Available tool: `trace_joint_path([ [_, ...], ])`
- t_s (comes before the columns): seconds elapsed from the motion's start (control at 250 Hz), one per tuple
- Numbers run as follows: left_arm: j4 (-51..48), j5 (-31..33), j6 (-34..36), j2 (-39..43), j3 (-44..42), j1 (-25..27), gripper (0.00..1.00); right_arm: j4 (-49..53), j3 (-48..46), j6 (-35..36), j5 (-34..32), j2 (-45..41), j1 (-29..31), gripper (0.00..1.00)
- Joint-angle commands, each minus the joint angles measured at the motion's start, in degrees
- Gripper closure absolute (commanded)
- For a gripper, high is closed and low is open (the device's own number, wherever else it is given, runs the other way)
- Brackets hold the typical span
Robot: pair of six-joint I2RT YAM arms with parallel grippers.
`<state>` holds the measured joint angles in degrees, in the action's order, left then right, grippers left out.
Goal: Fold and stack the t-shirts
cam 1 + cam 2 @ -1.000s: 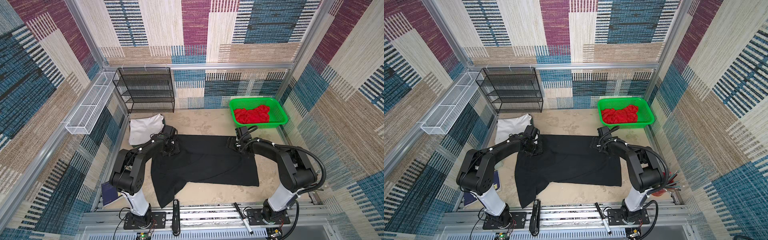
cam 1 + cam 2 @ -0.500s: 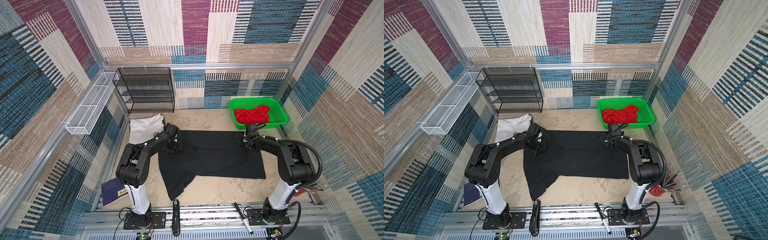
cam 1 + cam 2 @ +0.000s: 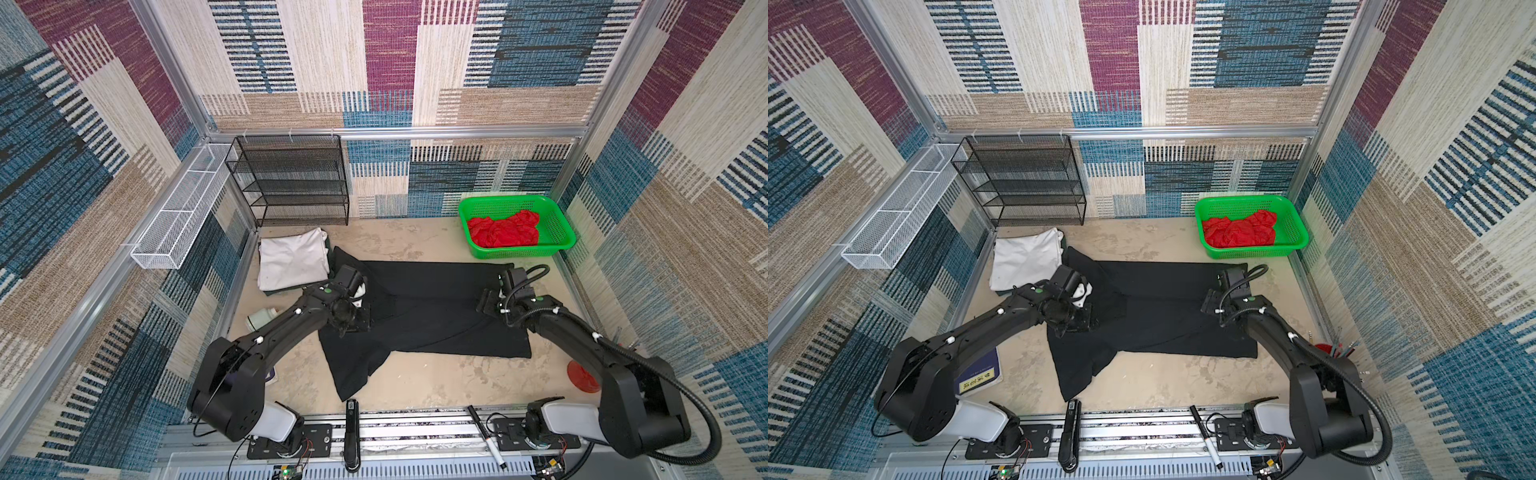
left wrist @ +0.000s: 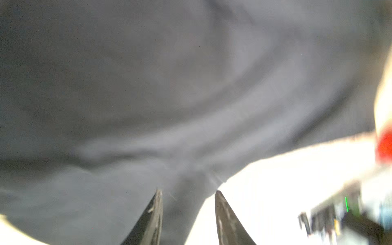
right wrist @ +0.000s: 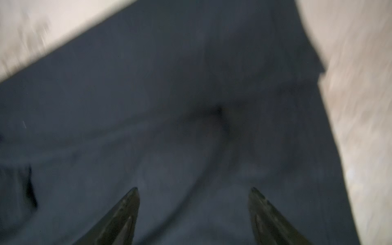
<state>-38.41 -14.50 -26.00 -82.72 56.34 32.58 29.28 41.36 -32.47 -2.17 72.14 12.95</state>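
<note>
Black t-shirt (image 3: 436, 316) spread out, left gripper (image 4: 187, 191) slightly parted at its edge (blurred, cannot tell if cloth is gripped), right gripper (image 5: 194, 188) wide apart above it, empty

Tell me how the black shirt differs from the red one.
The black t-shirt lies spread out on the table; the red t-shirt sits crumpled in the green basket. The black t-shirt covers a wide patch; the red t-shirt is a small bunched heap. Both are plain cloth, neither neatly folded yet.
</note>
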Motion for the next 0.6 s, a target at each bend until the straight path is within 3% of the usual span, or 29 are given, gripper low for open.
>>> trace_joint_path([
  [0.0, -7.7, -0.8, 3.1, 2.2, -1.8, 7.1, 0.63, 3.4, -2.2, -4.9, 1.2, -3.1, 1.3, 0.19],
  [0.152, -7.1, 1.2, 4.5, 4.8, -6.0, 14.8, 0.66, 6.4, -3.9, -6.5, 1.6, -5.4, 2.8, 0.19],
  [0.292, -5.2, 4.3, 5.2, 2.2, -7.2, 19.5, 0.64, 6.3, -7.9, -8.9, 2.5, -9.4, 4.0, 0.19],
  [0.432, -4.6, 14.1, 3.9, -1.4, -6.7, 20.8, 0.60, 6.7, -8.5, -9.5, 2.6, -12.9, 4.1, 0.19],
  [0.596, -1.1, 20.8, 4.0, -4.9, -5.7, 20.4, 0.56, 7.0, -8.0, -8.9, 3.2, -13.2, 4.1, 0.19],
])
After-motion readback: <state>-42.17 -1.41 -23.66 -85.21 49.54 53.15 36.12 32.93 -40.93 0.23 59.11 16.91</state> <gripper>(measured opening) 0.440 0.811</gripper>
